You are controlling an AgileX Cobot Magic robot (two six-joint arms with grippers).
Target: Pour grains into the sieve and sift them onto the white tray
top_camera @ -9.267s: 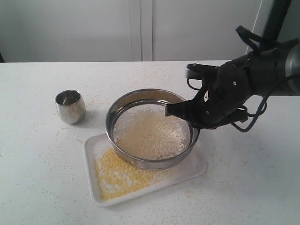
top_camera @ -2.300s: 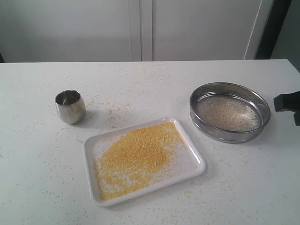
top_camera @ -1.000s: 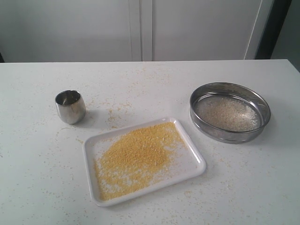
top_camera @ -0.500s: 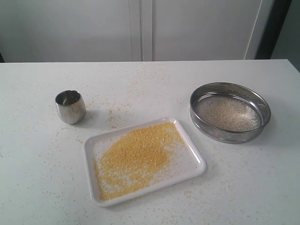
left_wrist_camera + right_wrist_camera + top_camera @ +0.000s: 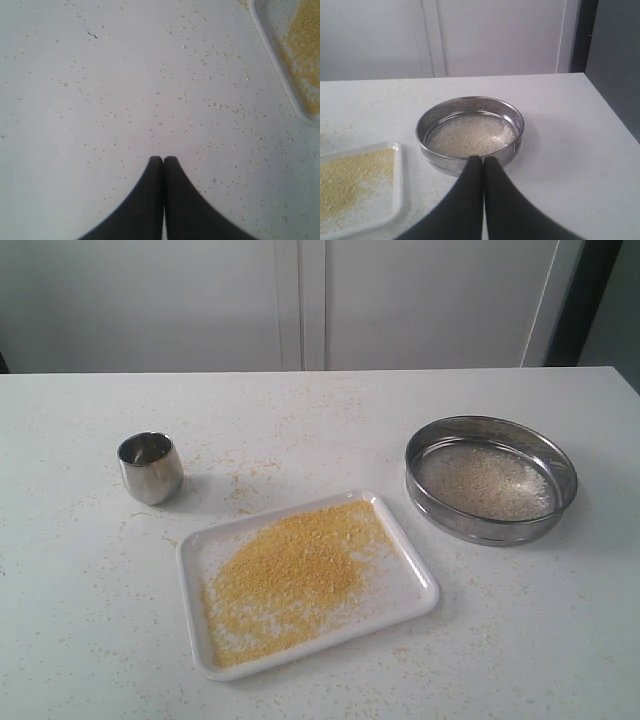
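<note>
The steel sieve [image 5: 490,480] stands on the table to the right of the white tray [image 5: 415,590], apart from it, with pale whitish grains [image 5: 487,482] lying on its mesh. Yellow grains [image 5: 290,575] are spread over the tray. Neither arm shows in the exterior view. In the right wrist view my right gripper [image 5: 483,159] is shut and empty, hanging short of the sieve [image 5: 470,132], with the tray [image 5: 397,180] off to one side. My left gripper [image 5: 163,159] is shut and empty over bare table, a corner of the tray [image 5: 272,50] at the frame's edge.
A small rounded steel cup [image 5: 150,467] stands upright at the left of the table, apart from the tray. Stray grains are scattered over the white tabletop [image 5: 320,410]. The table's right edge [image 5: 610,115] lies beyond the sieve.
Over the last second nothing on the table has moved. Earlier the right gripper held the sieve over the tray, then set it down at the right and withdrew from the exterior view.
</note>
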